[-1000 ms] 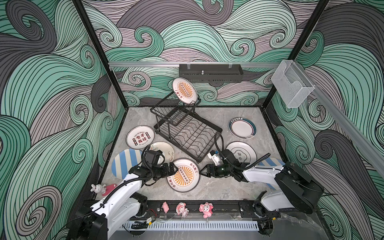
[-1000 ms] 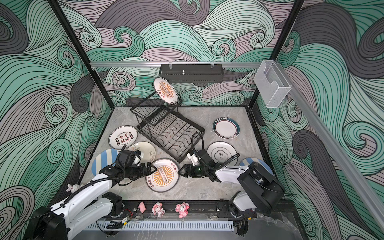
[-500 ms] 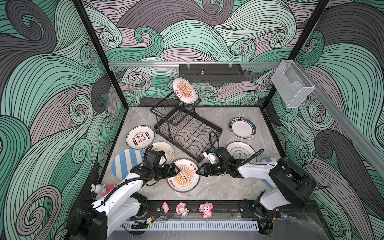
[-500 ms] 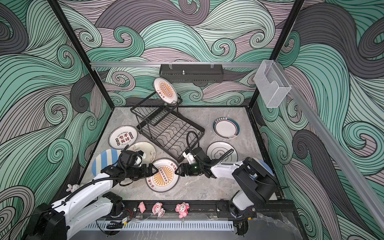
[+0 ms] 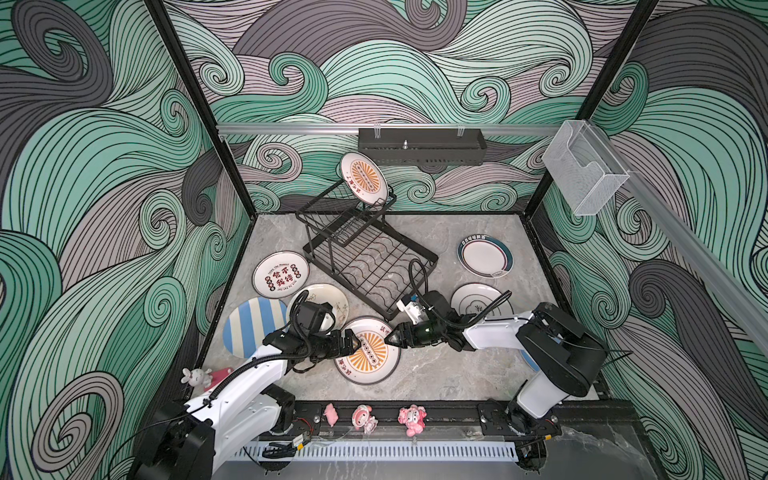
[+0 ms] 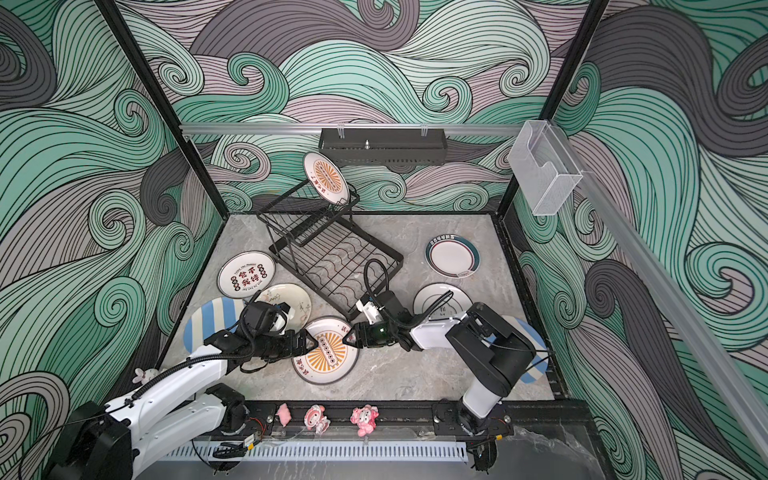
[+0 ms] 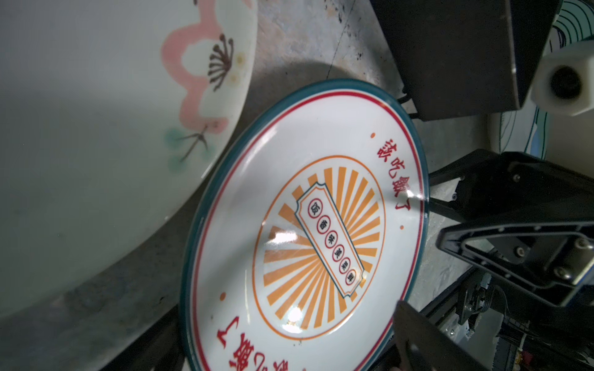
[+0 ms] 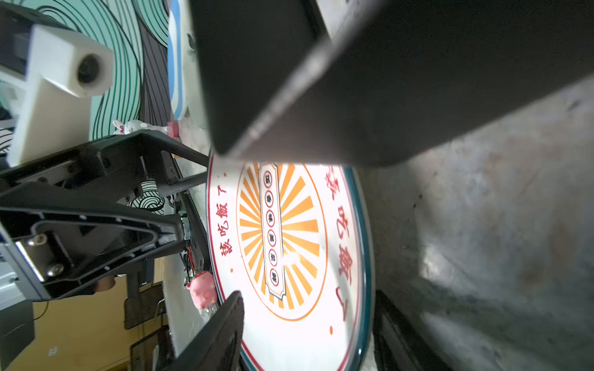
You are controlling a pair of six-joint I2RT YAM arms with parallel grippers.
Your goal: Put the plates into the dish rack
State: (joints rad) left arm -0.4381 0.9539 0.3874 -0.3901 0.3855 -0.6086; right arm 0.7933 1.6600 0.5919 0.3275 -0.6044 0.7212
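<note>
Marble floor [image 5: 436, 374] of a wave-papered cell, shown from above and from both wrists. Near its centre lies the sunburst plate [image 5: 368, 353], face up on the marble and outside the dish rack [image 5: 328, 253].

The left gripper [image 5: 354, 340] stands at the plate's left rim and the right gripper [image 5: 390, 336] at its right rim. Each has its jaws spread level with the floor, with a stretch of rim between the fingers, and neither clamps the plate. Whether the fingertips touch the rim cannot be told.

The plate's far rim sits just beside the cream plate [image 5: 334, 296] and near the rack's closest corner. Bare marble lies open on its near and right sides, up to the front rail [image 5: 449, 413].

The rack stands askew behind. Its upper basket [image 5: 347, 224] holds a second sunburst plate [image 5: 363, 178], upright and leaning at the far corner. The right arm's cable [image 5: 417, 261] loops above the near corner of the lower tray [image 5: 386, 286].

Flat on the floor around the rack:
- red-character plate [image 5: 281, 275], to its left
- teal-rimmed plate [image 5: 485, 256], to its right
- black-marked white plate [image 5: 471, 297], behind the right forearm

One striped plate [image 5: 253, 328] overlaps the floor's left edge. A second striped plate [image 6: 533, 340] shows partly under the right elbow.

The trough shelf [image 5: 422, 146] and clear box [image 5: 584, 176] hang on the rails. Their contents cannot be made out.
</note>
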